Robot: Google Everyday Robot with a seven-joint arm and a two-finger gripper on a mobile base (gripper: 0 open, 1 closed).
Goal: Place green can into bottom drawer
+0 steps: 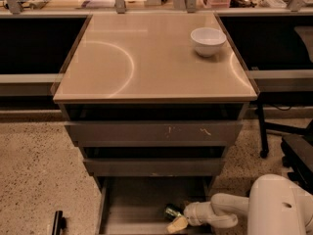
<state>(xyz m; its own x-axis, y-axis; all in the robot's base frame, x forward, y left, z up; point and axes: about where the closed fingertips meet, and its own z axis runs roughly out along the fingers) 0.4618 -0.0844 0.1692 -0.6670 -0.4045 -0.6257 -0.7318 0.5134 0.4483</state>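
The bottom drawer [132,204] is pulled out at the base of the cabinet, its grey tray open to view. The green can [172,212] is inside it at the right, dark with a shiny end, lying tilted low over the drawer floor. My gripper [176,220] reaches into the drawer from the right on a white arm [220,210]. One pale fingertip [177,224] shows just below the can. The can sits right at the gripper's tip.
A white bowl [208,40] stands on the cabinet top [146,62] at the back right. The upper drawer [154,132] and middle drawer [154,166] are partly out. A black chair base [293,151] stands at the right. A dark object [57,223] lies on the speckled floor at the left.
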